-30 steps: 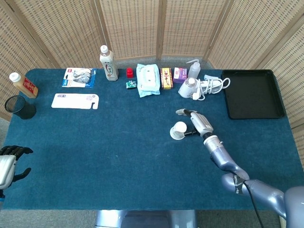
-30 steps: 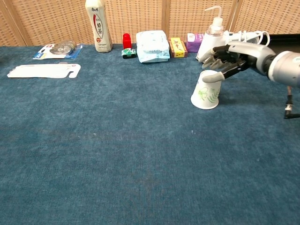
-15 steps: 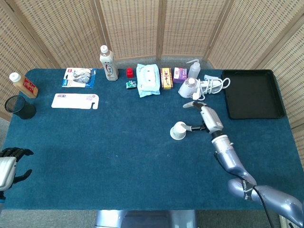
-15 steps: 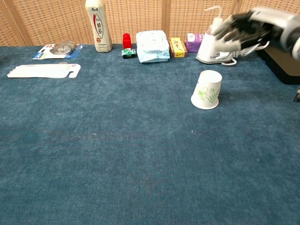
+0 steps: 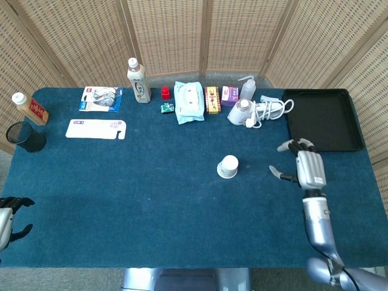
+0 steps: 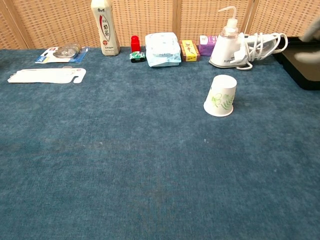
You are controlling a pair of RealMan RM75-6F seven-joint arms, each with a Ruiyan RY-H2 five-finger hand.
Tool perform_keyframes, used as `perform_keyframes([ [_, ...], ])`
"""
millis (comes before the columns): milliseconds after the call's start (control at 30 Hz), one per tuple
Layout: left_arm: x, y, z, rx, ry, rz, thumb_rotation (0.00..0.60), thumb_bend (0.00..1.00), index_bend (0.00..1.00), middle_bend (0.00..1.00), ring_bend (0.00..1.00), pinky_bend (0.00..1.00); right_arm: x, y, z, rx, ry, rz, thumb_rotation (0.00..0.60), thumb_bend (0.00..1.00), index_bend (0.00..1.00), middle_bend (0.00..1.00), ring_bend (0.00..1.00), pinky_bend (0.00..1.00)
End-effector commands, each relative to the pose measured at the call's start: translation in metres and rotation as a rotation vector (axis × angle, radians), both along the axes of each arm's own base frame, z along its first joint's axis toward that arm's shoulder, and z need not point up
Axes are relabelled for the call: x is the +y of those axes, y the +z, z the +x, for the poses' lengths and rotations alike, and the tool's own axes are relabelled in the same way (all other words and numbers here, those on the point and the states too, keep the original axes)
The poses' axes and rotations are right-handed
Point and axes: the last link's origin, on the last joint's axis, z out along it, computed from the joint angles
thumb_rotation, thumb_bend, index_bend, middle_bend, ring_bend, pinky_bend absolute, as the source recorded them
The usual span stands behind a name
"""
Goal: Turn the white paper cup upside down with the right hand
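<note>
The white paper cup (image 5: 228, 166) (image 6: 221, 95) with a green leaf print stands upside down on the blue table, rim on the cloth, alone near the middle. My right hand (image 5: 306, 166) hovers well to the cup's right with its fingers spread and nothing in it; the chest view catches only a blurred bit of it at the right edge (image 6: 311, 44). My left hand (image 5: 7, 213) sits at the table's near left corner, partly cut off, holding nothing that I can see.
A black tray (image 5: 322, 119) lies at the far right. Along the back stand a bottle (image 5: 138, 80), a wipes pack (image 5: 188, 101), small boxes (image 5: 212, 99), a spray bottle (image 5: 246, 88) and a white corded device (image 5: 256, 111). A black cup (image 5: 24, 136) stands far left.
My right hand let go of the cup's top, lifted, and drew away to the right. The cup stays upside down where it was. The left hand slid slightly lower.
</note>
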Motion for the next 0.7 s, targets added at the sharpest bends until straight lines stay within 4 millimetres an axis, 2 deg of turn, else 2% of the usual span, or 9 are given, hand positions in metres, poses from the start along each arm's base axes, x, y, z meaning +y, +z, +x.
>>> perform_keyframes([
  [33,-0.001,0.002,0.001,0.0,-0.003,0.011,0.6,0.2,0.37,0.4,0.27,0.2,0.029,0.01,-0.013,0.079,-0.046,0.006,0.466,0.25,0.4,0.35,0.3,0.15],
  [467,-0.011,0.001,0.005,-0.018,-0.085,0.084,0.6,0.2,0.37,0.4,0.27,0.2,0.093,0.021,-0.028,0.138,-0.137,0.0,0.465,0.25,0.4,0.35,0.3,0.15],
  [700,-0.008,-0.001,0.009,-0.02,-0.096,0.068,0.6,0.2,0.37,0.4,0.27,0.2,0.1,0.025,-0.031,0.13,-0.16,-0.015,0.464,0.25,0.41,0.35,0.3,0.15],
])
